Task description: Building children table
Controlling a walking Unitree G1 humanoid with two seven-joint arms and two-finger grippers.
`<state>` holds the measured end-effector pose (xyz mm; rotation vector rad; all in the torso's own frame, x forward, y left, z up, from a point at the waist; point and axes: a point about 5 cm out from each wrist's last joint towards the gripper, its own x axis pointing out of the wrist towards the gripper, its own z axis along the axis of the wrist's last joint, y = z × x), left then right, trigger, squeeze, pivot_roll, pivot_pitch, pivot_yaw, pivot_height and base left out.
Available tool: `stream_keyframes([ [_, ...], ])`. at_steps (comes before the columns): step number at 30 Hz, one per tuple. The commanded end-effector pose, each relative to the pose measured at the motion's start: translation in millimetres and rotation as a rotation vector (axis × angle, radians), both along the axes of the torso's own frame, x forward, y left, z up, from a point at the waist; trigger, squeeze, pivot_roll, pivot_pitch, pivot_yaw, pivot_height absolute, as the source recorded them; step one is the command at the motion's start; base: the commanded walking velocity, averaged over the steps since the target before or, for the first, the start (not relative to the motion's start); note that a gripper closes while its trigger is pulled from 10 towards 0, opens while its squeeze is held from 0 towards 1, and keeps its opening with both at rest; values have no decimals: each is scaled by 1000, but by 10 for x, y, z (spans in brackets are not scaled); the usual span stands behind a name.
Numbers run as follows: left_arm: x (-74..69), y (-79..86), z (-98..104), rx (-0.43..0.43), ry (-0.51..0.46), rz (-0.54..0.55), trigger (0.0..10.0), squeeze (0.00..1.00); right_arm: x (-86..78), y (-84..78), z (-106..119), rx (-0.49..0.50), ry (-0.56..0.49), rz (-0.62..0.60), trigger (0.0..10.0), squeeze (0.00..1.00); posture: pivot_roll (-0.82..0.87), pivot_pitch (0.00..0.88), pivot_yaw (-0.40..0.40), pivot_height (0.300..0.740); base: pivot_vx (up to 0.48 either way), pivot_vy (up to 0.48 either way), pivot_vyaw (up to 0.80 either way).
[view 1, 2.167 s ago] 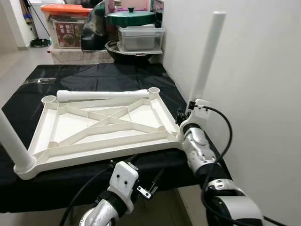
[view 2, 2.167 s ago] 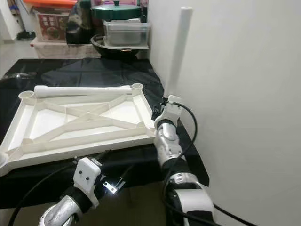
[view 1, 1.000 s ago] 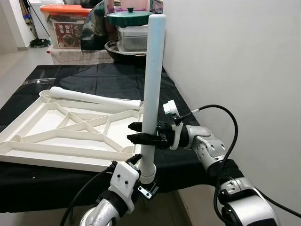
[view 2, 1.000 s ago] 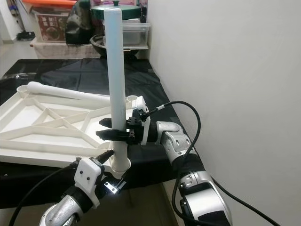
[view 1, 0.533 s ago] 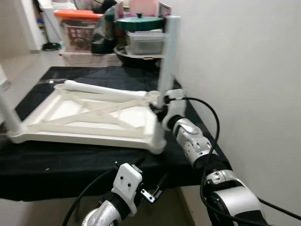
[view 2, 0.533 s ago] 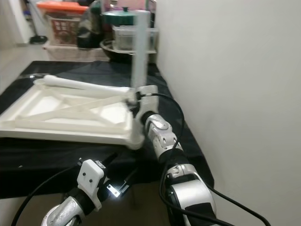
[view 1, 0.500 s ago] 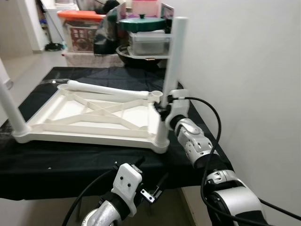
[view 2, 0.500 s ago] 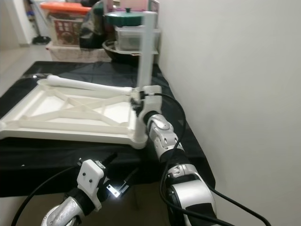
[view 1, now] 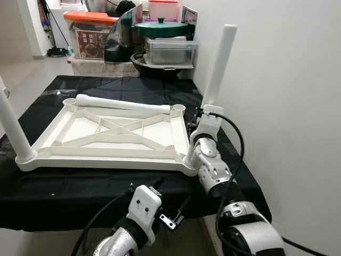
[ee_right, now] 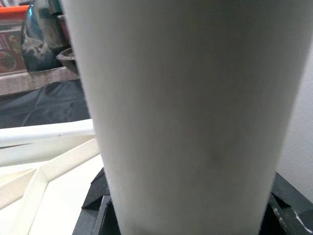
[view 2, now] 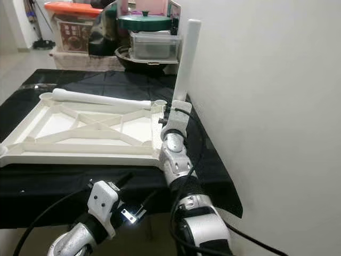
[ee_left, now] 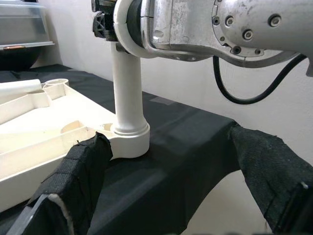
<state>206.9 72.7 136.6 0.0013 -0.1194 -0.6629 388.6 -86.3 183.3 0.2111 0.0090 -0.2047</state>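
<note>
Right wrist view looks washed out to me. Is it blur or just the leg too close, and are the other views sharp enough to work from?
Right wrist view: the upright white leg sits so close that it is soft and featureless; the background stays readable. Left wrist view: sharp on the leg's base in the tabletop's corner socket, black fingers blurred in the foreground. Eye views: evenly lit, sharp, right gripper at the leg.

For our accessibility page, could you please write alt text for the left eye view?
The right gripper holds an upright white leg at the near right corner of an upside-down white tabletop on a black cloth. Another leg lies across it.
</note>
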Motion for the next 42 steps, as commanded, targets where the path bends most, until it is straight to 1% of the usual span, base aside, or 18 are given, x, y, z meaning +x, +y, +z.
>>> stream_keyframes([
  [1,-13,4,-28,4,14,-3,10000,0,-49,-121,-277,70,108,-73,10000,0,130,18,-72,740,0,0,0],
  [2,-16,1,-31,5,15,-5,10000,0,-29,-140,-218,52,50,-37,10000,1000,127,15,-74,740,0,0,0],
  [5,-16,-1,-33,5,16,-6,10000,0,-8,-171,-153,46,-10,7,10000,1000,126,12,-73,740,0,0,0],
  [6,-15,-4,-35,5,17,-8,10000,0,14,-207,-73,63,-80,89,10000,0,126,10,-73,740,0,0,0],
  [7,-15,-4,-35,5,17,-8,10000,0,14,-207,-73,63,-80,89,10000,0,126,10,-73,740,0,0,0],
  [9,-14,-5,-37,4,17,-8,10000,0,22,-193,49,73,-196,363,10000,0,124,7,-71,740,0,0,0],
  [10,-14,-5,-37,4,17,-8,10000,0,22,-193,49,73,-196,363,10000,0,124,7,-71,740,0,0,0],
  [13,-12,-4,-39,5,18,-10,10000,0,-68,-127,111,98,-229,818,10000,0,121,5,-68,740,0,0,0],
  [15,-12,-4,-39,5,18,-10,10000,0,-68,-127,111,98,-229,818,10000,0,121,5,-68,740,0,0,0],
  [16,-12,-4,-39,5,18,-11,10000,0,-110,-116,127,104,-233,928,10000,0,121,8,-65,740,0,0,0],
  [17,-12,-4,-39,5,18,-11,10000,0,-110,-116,127,104,-233,928,10000,0,121,8,-65,740,0,0,0],
  [18,-10,-5,-38,5,17,-11,10000,0,-170,-106,133,104,-222,1059,10000,0,123,9,-69,740,0,0,0],
  [19,-10,-5,-38,5,17,-11,10000,0,-170,-106,133,104,-222,1059,10000,0,123,9,-69,740,0,0,0],
  [24,-1,-8,-31,5,14,-10,10000,0,-439,-78,90,47,-156,1560,10000,0,135,15,-73,740,0,0,0],
  [34,-6,-5,-27,6,15,-10,10000,0,-466,-25,107,-2,-141,1699,10000,0,134,20,-73,740,0,0,0],
  [35,-8,-4,-25,6,15,-11,10000,0,-452,-20,105,-20,-139,1686,3294,0,136,23,-73,740,0,0,0],
  [36,-8,-4,-25,5,15,-10,10000,0,-405,-15,86,-51,-136,1620,0,0,136,23,-73,740,0,0,0],
  [42,-7,-4,-28,5,17,-11,10000,0,-268,-81,-17,-100,-84,1387,0,0,133,23,-71,740,0,0,0],
])
